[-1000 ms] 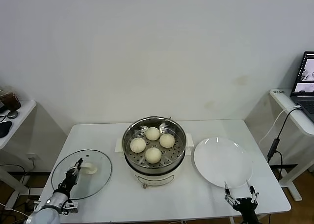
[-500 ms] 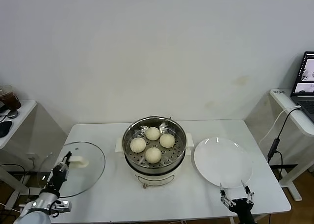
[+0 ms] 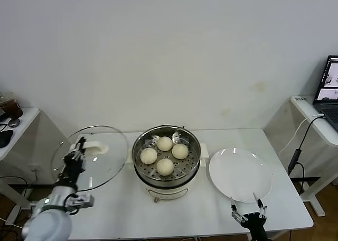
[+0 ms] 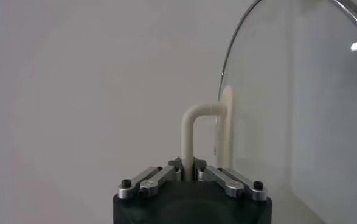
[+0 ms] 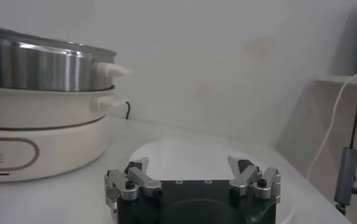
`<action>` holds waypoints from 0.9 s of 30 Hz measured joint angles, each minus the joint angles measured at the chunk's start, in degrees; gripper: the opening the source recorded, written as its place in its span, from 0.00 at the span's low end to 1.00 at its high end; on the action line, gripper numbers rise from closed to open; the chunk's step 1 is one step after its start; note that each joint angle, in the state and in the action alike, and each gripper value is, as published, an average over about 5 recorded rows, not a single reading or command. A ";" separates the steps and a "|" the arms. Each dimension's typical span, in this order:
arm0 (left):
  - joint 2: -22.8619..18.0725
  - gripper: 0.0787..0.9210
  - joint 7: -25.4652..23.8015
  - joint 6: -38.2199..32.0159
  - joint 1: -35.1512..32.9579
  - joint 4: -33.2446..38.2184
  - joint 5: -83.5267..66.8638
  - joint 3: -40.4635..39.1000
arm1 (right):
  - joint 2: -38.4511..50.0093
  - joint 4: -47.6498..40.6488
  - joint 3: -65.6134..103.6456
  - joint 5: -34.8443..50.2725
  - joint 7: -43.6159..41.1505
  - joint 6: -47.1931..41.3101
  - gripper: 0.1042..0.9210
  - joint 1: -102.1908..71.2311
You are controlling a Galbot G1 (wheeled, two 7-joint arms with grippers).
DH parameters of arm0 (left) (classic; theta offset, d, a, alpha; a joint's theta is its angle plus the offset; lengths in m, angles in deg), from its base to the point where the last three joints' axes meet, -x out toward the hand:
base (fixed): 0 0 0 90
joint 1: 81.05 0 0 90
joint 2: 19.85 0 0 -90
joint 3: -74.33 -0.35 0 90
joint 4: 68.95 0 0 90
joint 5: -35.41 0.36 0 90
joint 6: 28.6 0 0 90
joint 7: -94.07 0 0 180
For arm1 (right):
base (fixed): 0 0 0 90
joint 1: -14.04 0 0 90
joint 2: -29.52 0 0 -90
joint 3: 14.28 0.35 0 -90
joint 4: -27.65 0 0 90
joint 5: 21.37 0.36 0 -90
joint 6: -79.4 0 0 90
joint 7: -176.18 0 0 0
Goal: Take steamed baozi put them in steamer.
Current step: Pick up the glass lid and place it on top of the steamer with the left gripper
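- The worktop (image 3: 121,209) is white and carries the steamer, a plate and both arms' work area.
- The steamer (image 3: 166,184) stands at the middle of the worktop, a shiny steel pot on a white base, uncovered; its side wall and base also show in the right wrist view (image 5: 41,109).
- The lid (image 3: 105,161), round glass with a steel rim, is held up off the worktop to the left of the steamer, tilted toward upright; its edge comes close to the steamer's left rim, and I cannot tell whether they touch. In the left wrist view the glass (image 4: 300,109) rises beside the gripper.
- The plate (image 3: 240,175) lies flat on the worktop just right of the steamer, white and bare.
- The four baozi (image 3: 165,167) sit together on the perforated tray inside the steamer, pale and round, close to one another.
- The left gripper (image 3: 74,159) is raised at the left of the worktop, its fingers closed on the lid's handle (image 4: 196,131); in the wrist view the gripper (image 4: 192,178) pinches the cream loop at its base.
- The right gripper (image 3: 247,215) sits low at the worktop's front edge, just in front of the plate, its fingers spread apart and holding nothing; the wrist view shows the same (image 5: 193,182).
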 measured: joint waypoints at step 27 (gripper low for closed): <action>-18.63 0.11 -15.14 15.52 24.57 -9.40 22.52 -31.93 | -0.67 -2.37 -2.29 -5.00 1.24 1.26 0.88 1.43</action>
